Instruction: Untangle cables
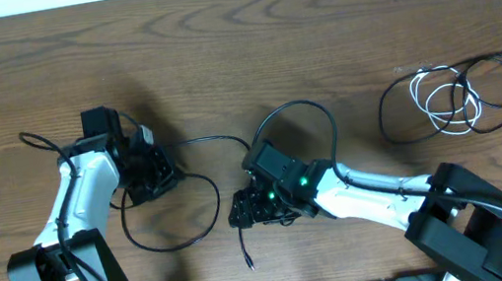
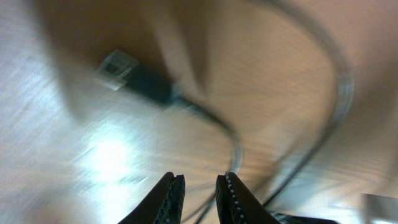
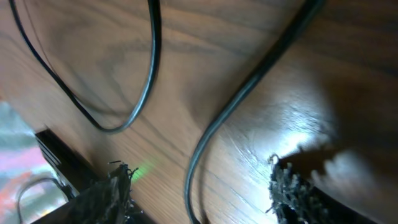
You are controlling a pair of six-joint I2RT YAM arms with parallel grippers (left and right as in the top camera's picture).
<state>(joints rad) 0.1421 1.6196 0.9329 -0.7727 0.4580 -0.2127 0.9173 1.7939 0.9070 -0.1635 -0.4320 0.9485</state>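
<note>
Cables: a thin black flexible cord [image 1: 207, 140] lies in loose loops on the table between the left jaws and the right jaws. Its small plug end [image 1: 247, 257] sits just below the right jaws.
Other cables: a tangled bunch of black and white cords [image 1: 452, 98] sits way off to the outer side of the right jaws, well apart from both arms.
Left jaws: nearly together with a thin gap. The cord runs right up to them, but the wrist view is so blurry I honestly can't tell if it's pinched. A blurry dark plug [image 2: 146, 84] lies ahead of them.
Right jaws: spread wide and holding nothing, with a black strand [image 3: 205, 143] crossing the table between them.
Progress: I'd say partway at best. One black cord is off on its own and spread out, though it loops over itself. The bunch is untouched, with the white cord coiled inside the black loops, so most of the sorting is left.
Containers: none that I can see. Everything's lying straight on the brown wood-grain table [image 1: 266, 39].
</note>
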